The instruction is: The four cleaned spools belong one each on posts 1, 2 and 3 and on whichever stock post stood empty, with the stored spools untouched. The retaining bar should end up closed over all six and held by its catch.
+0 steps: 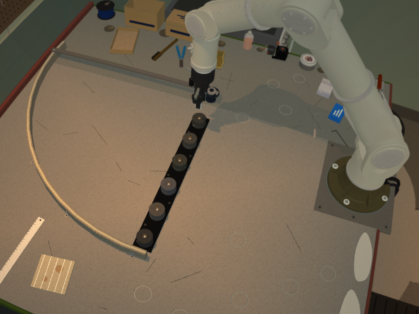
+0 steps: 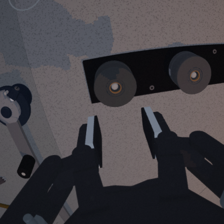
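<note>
My gripper [image 1: 198,103] [image 2: 121,126] hangs open and empty just beyond the far end of the black post rack [image 1: 172,180], beside the bar's pivot hub [image 1: 212,94] [image 2: 11,105]. Six dark spools sit on the rack's posts in a row, from the far one [image 1: 199,120] [image 2: 115,87] to the near one [image 1: 145,237]. The wrist camera shows the second spool [image 2: 191,73] too. The retaining bar [image 1: 122,66] stands swung away from the rack, reaching out to the far left end of the curved rail [image 1: 40,162].
Behind the rack, along the far table edge, lie cardboard boxes [image 1: 145,14], a tray [image 1: 125,40], a brush [image 1: 164,49], blue pliers [image 1: 181,54], a bottle [image 1: 248,40] and a tape roll [image 1: 308,61]. A ruler [image 1: 21,248] and a striped pad [image 1: 53,274] lie near left.
</note>
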Motion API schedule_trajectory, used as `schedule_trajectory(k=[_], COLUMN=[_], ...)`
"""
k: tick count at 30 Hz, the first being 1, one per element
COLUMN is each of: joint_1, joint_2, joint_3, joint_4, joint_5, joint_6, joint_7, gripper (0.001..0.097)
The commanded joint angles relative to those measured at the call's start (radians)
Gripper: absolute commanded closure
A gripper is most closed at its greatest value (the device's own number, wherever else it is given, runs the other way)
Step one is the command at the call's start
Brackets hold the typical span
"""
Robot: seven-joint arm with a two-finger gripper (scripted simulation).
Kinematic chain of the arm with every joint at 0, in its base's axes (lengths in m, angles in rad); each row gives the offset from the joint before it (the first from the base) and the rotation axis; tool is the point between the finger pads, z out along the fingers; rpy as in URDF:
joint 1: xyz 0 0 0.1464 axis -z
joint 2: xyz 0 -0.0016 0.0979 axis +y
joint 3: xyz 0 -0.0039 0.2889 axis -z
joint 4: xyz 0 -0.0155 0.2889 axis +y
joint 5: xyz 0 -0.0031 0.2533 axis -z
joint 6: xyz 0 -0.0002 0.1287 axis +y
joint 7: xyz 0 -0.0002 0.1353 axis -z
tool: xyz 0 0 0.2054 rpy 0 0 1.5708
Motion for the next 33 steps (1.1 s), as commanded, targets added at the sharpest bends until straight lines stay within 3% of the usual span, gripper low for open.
schedule_trajectory(k=[1, 5, 17, 33], joint_1=[0.005, 0.049, 0.249, 0.261], joint_2=[0.001, 0.020, 0.131, 0.161], joint_3=[0.000, -0.003, -0.025, -0.038], joint_4=[-0.005, -0.048, -0.300, -0.286], joint_5=[0.000, 0.000, -0.001, -0.016], joint_6=[0.002, 0.024, 0.158, 0.115], joint_7=[0.002, 0.028, 0.122, 0.138], gripper=[0.0551, 0.0551, 0.0551, 0.0551])
